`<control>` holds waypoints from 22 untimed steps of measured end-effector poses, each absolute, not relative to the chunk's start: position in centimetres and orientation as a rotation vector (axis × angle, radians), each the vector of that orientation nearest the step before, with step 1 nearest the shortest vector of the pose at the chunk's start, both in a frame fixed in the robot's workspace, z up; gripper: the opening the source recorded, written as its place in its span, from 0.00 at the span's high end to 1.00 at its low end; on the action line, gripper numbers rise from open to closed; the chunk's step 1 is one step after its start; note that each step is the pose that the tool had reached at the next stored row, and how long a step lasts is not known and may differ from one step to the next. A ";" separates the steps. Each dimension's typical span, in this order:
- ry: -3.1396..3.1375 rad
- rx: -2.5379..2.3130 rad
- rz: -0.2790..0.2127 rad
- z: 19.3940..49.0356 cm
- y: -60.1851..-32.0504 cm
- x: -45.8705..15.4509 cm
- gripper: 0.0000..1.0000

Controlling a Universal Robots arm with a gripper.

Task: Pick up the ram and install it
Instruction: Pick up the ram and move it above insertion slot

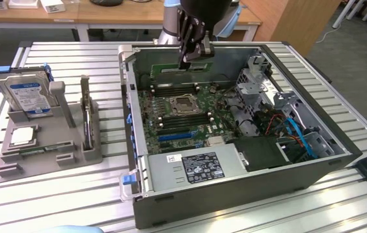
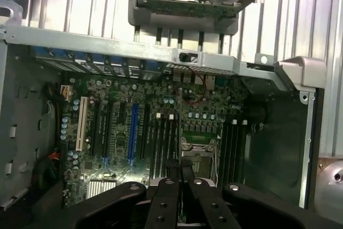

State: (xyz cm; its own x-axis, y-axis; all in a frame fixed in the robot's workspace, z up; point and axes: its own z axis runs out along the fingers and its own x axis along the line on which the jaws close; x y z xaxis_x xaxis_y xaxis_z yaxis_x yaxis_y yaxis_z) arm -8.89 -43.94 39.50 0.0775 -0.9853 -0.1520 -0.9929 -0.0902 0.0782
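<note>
— Where is the ram now?
— The ram (image 1: 178, 68) is held in the gripper (image 1: 190, 60), which is closed on its upper edge. It hangs level over the motherboard (image 1: 183, 109), above the open computer case (image 1: 235, 189).
— And the case?
— It lies on the slatted surface (image 1: 73, 194), beside a gray holder (image 1: 73, 141).

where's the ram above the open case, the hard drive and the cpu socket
ram (image 1: 169, 68): exterior view, exposed green end of the stick
hard drive (image 1: 29, 94): exterior view, its blue label
cpu socket (image 1: 183, 103): exterior view, middle of the metal frame
</note>
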 end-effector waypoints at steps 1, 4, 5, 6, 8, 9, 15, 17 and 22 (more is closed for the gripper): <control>2.088 -2.272 0.256 39.4 -43.8 -8.8 0.88; 2.087 -2.272 0.253 38.9 -43.6 -8.6 0.88; 2.086 -2.271 0.252 38.8 -43.6 -8.6 0.88; 2.086 -2.271 0.251 38.6 -43.5 -8.6 0.88; 2.088 -2.268 0.250 38.4 -43.5 -8.5 0.88; 2.093 -2.262 0.248 38.2 -43.5 -8.5 0.88; 2.156 -2.196 0.245 37.7 -43.5 -8.4 0.88; 2.168 -2.183 0.244 37.6 -43.5 -8.4 0.88; 2.167 -2.182 0.243 37.4 -43.5 -8.4 0.88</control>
